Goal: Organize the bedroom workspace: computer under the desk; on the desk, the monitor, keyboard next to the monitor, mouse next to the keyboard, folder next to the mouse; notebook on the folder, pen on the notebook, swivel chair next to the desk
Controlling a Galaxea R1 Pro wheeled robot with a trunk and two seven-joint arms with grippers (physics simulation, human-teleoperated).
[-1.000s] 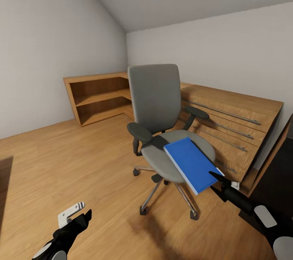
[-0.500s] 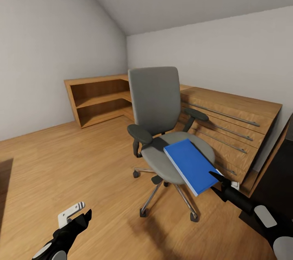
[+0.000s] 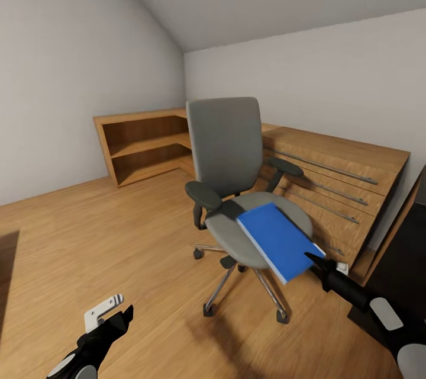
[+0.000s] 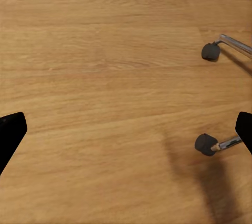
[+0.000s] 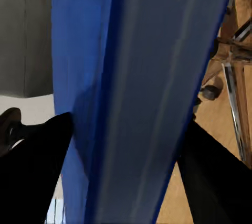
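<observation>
The grey swivel chair [image 3: 225,142] stands in the middle of the wooden floor. A blue folder [image 3: 278,241] lies on its seat and sticks out over the front edge. My right gripper [image 3: 313,260] holds the folder's near corner. In the right wrist view the folder [image 5: 136,93] is edge-on between the two dark fingers [image 5: 31,156], which press on both faces. My left gripper [image 3: 115,314] hangs low over the floor, open and holding nothing. In the left wrist view it [image 4: 126,129] looks down at bare floor and two chair casters [image 4: 206,144].
A low wooden shelf unit [image 3: 148,142] runs along the far left wall. A wooden chest with long metal handles [image 3: 337,183] stands just behind and right of the chair. A dark piece of furniture [image 3: 408,260] cuts in at the right edge. Open floor lies to the left.
The camera shifted slightly at first, then held. The folder's near end and my right gripper have stayed almost in place. The left arm has not moved.
</observation>
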